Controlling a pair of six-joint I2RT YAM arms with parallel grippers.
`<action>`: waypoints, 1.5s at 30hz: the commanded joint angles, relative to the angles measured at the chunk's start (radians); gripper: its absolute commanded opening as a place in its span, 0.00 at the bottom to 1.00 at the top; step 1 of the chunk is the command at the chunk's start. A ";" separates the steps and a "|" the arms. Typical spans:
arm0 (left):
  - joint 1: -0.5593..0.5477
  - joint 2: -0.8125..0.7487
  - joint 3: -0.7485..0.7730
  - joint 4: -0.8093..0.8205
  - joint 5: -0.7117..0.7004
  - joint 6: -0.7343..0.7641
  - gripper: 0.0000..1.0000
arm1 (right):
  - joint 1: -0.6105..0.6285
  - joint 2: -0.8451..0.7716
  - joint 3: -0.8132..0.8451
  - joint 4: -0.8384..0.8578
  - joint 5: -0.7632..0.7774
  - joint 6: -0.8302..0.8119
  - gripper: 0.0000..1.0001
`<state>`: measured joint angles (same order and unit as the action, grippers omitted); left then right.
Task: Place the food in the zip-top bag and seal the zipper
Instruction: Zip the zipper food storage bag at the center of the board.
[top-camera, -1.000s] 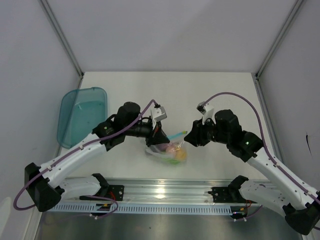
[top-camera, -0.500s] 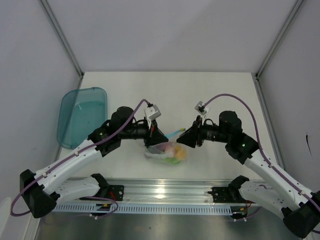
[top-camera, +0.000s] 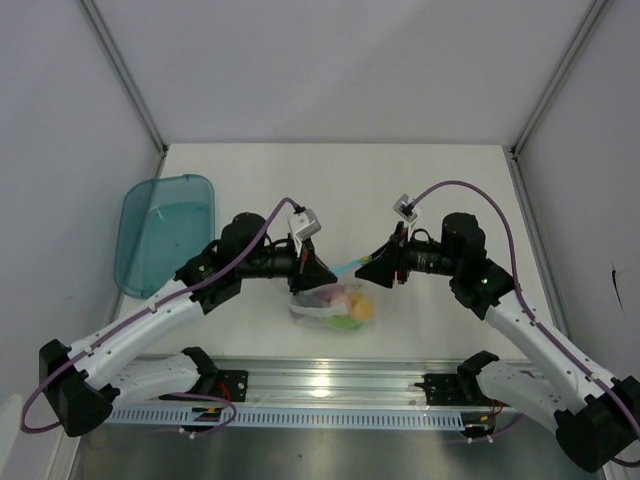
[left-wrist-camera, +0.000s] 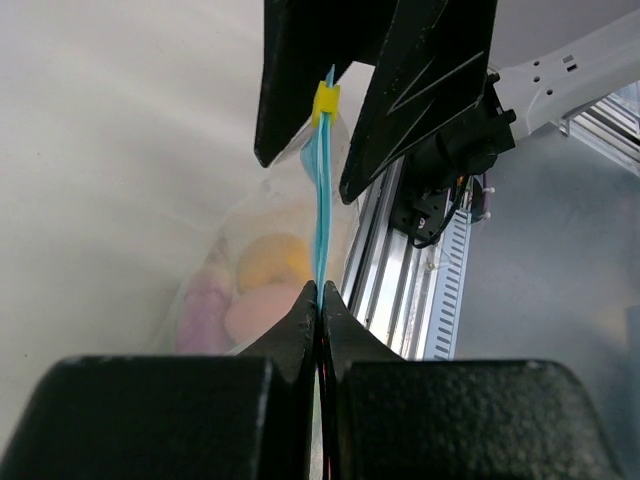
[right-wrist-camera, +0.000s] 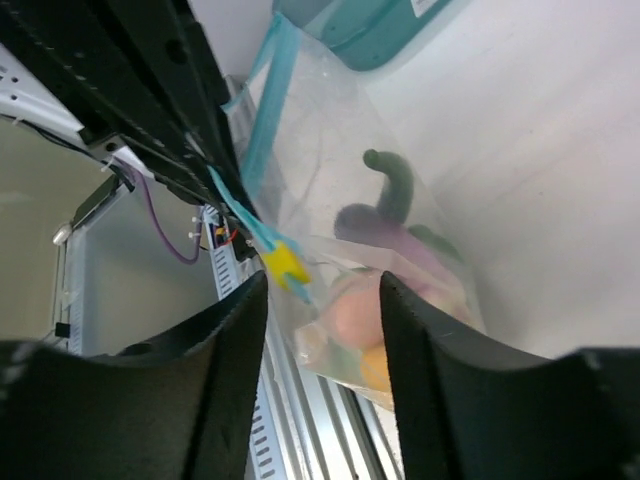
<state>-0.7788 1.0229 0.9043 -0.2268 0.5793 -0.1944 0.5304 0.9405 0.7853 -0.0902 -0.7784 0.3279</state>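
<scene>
The food (right-wrist-camera: 388, 232) lay inside the bag (top-camera: 330, 304), which hung above the surface (top-camera: 430, 190) between my two arms. I judged the filling done and the sealing in hand. My left end effector (left-wrist-camera: 319, 300) was pinched tight partway along the blue zipper (left-wrist-camera: 321, 225), holding the strip taut. My right end effector (right-wrist-camera: 322, 285) stood partly open, its jaws either side of the yellow slider (right-wrist-camera: 284, 262) near one end, not visibly gripping it. Next, I judged, the right one needed to close on the slider and draw it along the strip toward the left.
</scene>
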 joint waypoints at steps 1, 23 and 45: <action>-0.002 -0.035 0.002 0.023 0.021 -0.013 0.01 | -0.018 -0.011 0.023 -0.037 0.053 -0.061 0.53; -0.002 -0.046 -0.011 0.080 0.087 -0.063 0.01 | -0.053 0.020 -0.001 0.165 -0.216 0.039 0.22; -0.002 -0.131 -0.048 0.154 0.025 -0.053 0.63 | -0.024 -0.005 -0.043 0.195 -0.140 0.105 0.00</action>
<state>-0.7788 0.9615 0.8700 -0.1680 0.6228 -0.2523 0.4950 0.9535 0.7212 0.0727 -0.9447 0.4294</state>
